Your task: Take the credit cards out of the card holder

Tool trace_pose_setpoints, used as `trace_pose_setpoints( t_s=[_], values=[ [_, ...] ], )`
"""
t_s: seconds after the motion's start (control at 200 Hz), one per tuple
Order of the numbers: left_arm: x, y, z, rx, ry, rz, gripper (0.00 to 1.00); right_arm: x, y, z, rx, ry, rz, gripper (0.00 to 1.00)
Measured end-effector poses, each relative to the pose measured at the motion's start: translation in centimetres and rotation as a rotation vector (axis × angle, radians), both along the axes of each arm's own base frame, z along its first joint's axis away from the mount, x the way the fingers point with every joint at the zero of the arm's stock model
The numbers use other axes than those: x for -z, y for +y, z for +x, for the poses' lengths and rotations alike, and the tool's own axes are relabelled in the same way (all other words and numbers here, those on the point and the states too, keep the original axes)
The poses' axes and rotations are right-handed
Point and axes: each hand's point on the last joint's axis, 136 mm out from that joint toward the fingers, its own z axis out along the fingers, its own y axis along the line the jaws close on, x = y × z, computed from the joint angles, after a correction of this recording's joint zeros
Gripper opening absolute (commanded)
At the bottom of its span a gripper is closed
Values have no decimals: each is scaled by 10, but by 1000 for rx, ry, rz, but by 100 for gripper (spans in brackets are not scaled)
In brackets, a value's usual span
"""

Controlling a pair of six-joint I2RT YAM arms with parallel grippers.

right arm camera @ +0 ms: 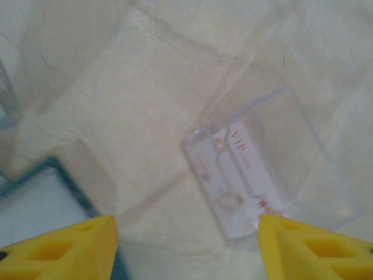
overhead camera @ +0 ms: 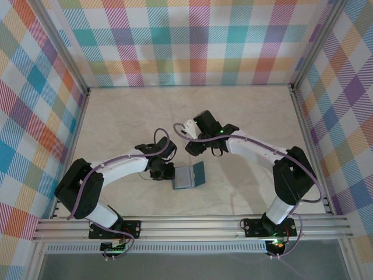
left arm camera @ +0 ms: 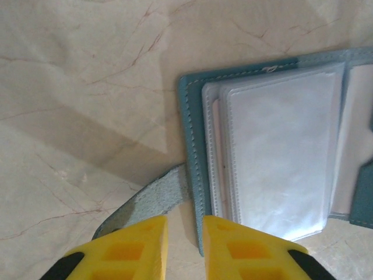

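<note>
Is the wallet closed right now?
No, the wallet lies open, with its clear plastic sleeves facing up.

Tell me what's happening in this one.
The teal folding card holder lies open on the pale marble-look table. The left hand, fingers close together, sits at its side tab. The right hand, open wide, hangs over a pale card in a clear sleeve lying beside the holder.

card holder (overhead camera: 190, 176): teal | table (overhead camera: 250, 116): cream, veined marble | walls (overhead camera: 175, 41): pastel plaid
</note>
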Motion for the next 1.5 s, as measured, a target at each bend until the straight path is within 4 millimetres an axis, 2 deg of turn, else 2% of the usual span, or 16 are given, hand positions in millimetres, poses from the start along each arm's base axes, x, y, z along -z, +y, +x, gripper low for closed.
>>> trace_pose_setpoints(
  t_s=[0.11, 0.18, 0.36, 0.575, 0.775, 0.975, 1.15, 1.325, 1.5],
  values=[
    [4, 5, -3, -11, 14, -2, 17, 4, -4, -12, 178, 152, 84, 55],
    [7, 6, -3, -18, 19, -11, 15, 8, -6, -18, 272, 235, 122, 53],
    [11, 10, -8, -32, 44, -27, 13, 17, 6, -39, 439, 480, 242, 49],
    [12, 6, -6, -35, 46, -73, 12, 43, 15, -82, 529, 721, 291, 44],
    [11, 4, -4, -45, 48, -95, 12, 53, 40, -102, 514, 826, 314, 31],
    [12, 4, -2, -46, 42, -98, 12, 83, 58, -109, 529, 897, 265, 26],
    [12, 4, -3, -46, 43, -98, 12, 92, 68, -108, 532, 922, 260, 25],
    [12, 4, -2, -46, 42, -98, 12, 97, 63, -107, 558, 908, 233, 27],
    [12, 4, -3, -46, 43, -98, 12, 100, 54, -105, 599, 882, 184, 34]
  ],
)
